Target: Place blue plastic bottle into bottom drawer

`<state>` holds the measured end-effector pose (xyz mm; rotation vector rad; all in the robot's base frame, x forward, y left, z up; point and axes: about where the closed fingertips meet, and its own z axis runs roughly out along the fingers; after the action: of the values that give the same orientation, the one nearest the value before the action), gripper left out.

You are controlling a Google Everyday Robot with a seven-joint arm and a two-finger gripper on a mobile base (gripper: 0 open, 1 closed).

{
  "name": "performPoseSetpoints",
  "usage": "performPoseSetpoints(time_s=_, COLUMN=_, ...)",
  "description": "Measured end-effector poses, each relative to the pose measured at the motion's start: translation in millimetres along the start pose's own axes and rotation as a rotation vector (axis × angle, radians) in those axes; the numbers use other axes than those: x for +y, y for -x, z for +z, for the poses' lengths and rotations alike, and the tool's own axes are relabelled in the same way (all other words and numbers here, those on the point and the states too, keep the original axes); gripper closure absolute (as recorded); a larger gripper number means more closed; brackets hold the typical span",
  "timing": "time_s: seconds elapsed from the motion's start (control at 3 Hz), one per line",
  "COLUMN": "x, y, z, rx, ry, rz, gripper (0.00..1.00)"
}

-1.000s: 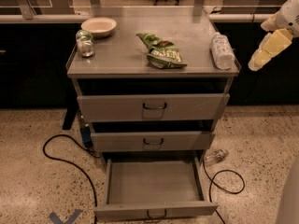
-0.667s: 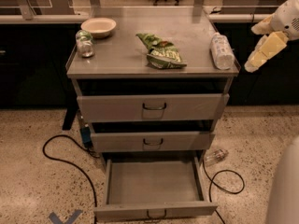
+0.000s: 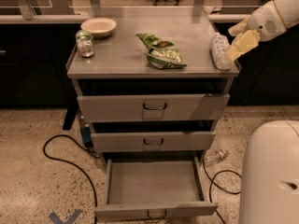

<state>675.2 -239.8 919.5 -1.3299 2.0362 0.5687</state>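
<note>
Pale-blue bottle [image 3: 218, 51] lies at the cabinet [image 3: 126, 57] top's right edge, gripper [image 3: 240, 43] just beside it, open and not holding it; likely the reach step, needing a firm grasp before lowering into the open drawer [image 3: 154, 210].

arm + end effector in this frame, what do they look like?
End effector, upper right beside the blue plastic bottle: pale yellow, blocky. Arm behind it: white rounded shell with a small dotted round patch. No cables visible on the arm.
</note>
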Motion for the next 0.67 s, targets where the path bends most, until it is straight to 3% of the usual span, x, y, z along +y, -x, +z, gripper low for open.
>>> performPoseSetpoints(time_s=0.33, x=-7.1, y=4.2, z=4.9, rx=-0.016, ry=-0.018, rz=0.001, gripper=0.0)
performPoseSetpoints(time_s=0.67, x=-15.2, y=5.4, z=18.8, rx=0.033, ry=-0.033, rz=0.016, gripper=0.0)
